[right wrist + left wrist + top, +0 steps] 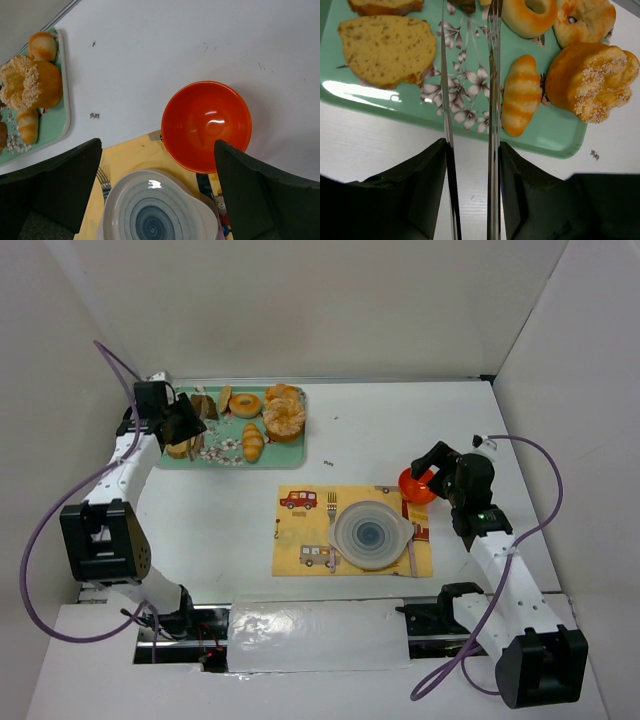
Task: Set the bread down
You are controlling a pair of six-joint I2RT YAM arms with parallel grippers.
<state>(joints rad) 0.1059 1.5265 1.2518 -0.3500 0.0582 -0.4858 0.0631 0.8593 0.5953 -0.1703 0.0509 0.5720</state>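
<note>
Over at the far left of the table, my left gripper (196, 445) hangs above the green tray (560, 137). Its two thin metal fingers (493, 75) are set a narrow way apart with only the tray's flower pattern showing between them, so it holds nothing. Just left of those fingers in the wrist view lies the bread (387, 50), flat on the tray, with the other slice (385, 6) beyond it at the frame's top edge. To the right of the fingers I see the small croissant (520, 95), a ring-shaped bun (530, 15) and a sugar-topped bun (592, 80). Mid-table sits a yellow placemat (300, 530) carrying a blue-swirled plate (372, 535). Further right, my right gripper (158, 145) hovers over an orange bowl (206, 125) at the mat's far right corner, jaws wide and empty.
</note>
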